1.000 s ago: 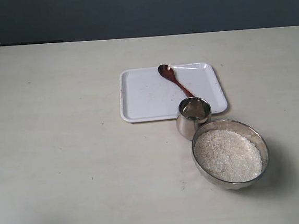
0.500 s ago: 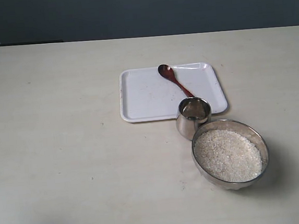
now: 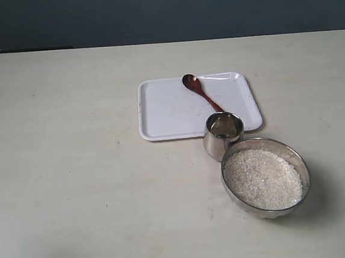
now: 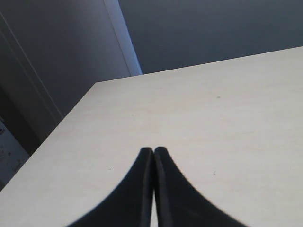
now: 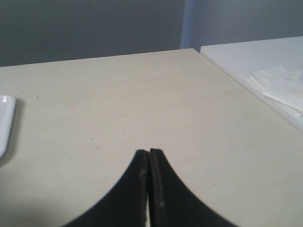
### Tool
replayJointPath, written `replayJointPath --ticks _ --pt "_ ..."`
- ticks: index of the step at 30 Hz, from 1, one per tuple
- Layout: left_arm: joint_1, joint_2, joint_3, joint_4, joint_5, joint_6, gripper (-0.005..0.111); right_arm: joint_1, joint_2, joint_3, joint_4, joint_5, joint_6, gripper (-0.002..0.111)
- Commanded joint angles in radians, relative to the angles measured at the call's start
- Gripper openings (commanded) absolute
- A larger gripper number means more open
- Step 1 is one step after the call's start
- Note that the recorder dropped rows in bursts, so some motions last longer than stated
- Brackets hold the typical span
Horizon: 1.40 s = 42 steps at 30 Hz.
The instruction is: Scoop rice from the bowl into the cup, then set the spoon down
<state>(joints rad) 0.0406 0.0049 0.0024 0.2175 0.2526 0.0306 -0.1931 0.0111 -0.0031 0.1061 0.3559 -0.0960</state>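
Nothing has moved since a second ago: all the things on the table sit just where they were.

On my left side, the left claw has its two black fingers pressed flat together. It holds nothing, and only bare table top lies under it. I do not see either arm in the outside view.

Past the middle of the table lies a white square tray. The spoon rests on it, with its round end by the tray's far edge. Its thin handle slants to the right, toward the cup; the end of the handle is hidden behind the cup. The cup stands upright at the tray's near edge. Right next to it, nearer to me and to the right, is the big bowl. I cannot tell if the cup and bowl touch. The rice fills the bowl in a flat white heap.

On my right side, the right claw is squeezed tight too, with nothing in it. A corner of the tray shows at the edge of its camera's view.
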Motion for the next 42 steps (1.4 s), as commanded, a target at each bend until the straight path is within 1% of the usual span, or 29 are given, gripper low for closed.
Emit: replayJointPath --ticks 1,3,6,17,42 --pt "0.002 -0.005 -0.002 0.003 -0.012 -0.004 0.001 -0.005 -0.005 0.003 -0.033 -0.01 0.054 -0.001" --pt "0.002 -0.005 -0.002 0.003 -0.012 -0.004 0.001 -0.005 -0.005 0.003 -0.038 -0.01 0.064 -0.001" --pt "0.002 -0.005 -0.002 0.003 -0.012 -0.004 0.001 -0.005 -0.005 0.003 -0.083 -0.002 0.159 -0.001" --pt "0.002 -0.005 -0.002 0.003 -0.012 -0.004 0.001 -0.005 -0.005 0.003 -0.106 -0.001 0.185 -0.001" --pt "0.002 -0.005 -0.002 0.003 -0.012 -0.004 0.001 -0.005 -0.011 0.003 -0.126 -0.01 0.144 -0.001"
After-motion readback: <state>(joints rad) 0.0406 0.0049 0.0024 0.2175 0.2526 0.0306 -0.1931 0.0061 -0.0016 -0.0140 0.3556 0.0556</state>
